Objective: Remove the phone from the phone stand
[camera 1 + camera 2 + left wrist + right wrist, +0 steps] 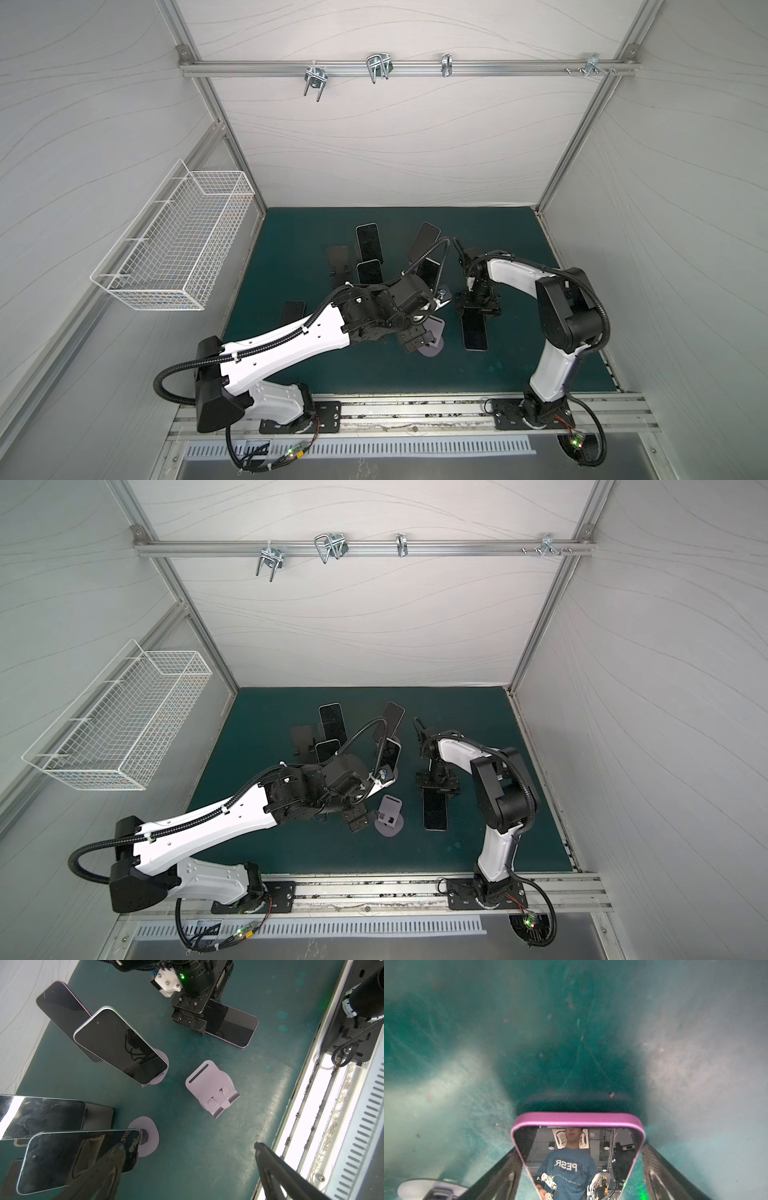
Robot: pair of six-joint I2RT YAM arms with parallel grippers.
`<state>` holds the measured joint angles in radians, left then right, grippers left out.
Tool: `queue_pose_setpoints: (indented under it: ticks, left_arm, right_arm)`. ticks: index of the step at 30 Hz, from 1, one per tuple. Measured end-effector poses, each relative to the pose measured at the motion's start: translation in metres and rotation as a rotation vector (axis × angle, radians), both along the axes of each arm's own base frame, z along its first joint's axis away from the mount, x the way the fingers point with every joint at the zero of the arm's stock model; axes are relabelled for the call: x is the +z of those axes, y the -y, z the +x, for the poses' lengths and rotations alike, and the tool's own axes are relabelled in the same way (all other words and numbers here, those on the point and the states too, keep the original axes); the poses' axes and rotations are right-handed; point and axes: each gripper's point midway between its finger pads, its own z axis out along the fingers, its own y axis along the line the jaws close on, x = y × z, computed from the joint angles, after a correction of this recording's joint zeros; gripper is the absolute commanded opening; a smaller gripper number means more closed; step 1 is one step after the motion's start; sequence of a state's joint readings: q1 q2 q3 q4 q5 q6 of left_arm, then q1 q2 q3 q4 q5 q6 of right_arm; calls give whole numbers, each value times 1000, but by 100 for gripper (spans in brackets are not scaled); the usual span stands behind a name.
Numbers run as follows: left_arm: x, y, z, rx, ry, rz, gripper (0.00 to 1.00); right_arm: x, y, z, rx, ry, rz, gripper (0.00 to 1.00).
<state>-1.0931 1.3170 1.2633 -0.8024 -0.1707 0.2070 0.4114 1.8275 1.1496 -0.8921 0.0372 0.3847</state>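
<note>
The phone [475, 332] is off its stand and lies flat, screen up, on the green mat [374, 374], a little right of the middle. The right gripper [476, 308] is down over the phone's far end, one finger on either side of it. In the right wrist view the purple-edged phone sits between the two dark fingers [506, 1169]. A sliver of mat shows between each finger and the phone's side, so the jaws stand clear of it, straddling rather than pinching.

Just to the phone's left, in both top views, stands the empty phone stand [390, 812]. It is lilac and upright on its round base, and its cradle is bare. It does not touch the phone; a strip of mat lies between them.

The left gripper [189, 1146] hangs above the mat just beside that stand, on the side away from the phone. Its fingers are spread wide with nothing between them — mat and part of a phone stand show under the gap in its wrist view.

Farther back on the mat, other phones [120, 1047] lean tilted on stands of their own, dark screens up and clustered close together. They are well apart from the right gripper.
</note>
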Motion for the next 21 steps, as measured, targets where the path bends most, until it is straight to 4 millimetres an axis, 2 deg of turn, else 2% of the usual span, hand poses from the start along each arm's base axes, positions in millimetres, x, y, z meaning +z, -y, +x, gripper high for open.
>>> queue_pose_setpoints:
  ticks: [2,9,21]
  left_arm:
    - [0,0,0,1,2,1,99]
    - [2,-3,0,5,10,-2,99]
    - [0,-10,-3,18,11,-12,99]
  right_arm:
    - [1,1,-1,-8,2,-4,96]
    - [5,1,1,-21,14,-1,97]
    - [10,-3,-1,-40,17,26,93]
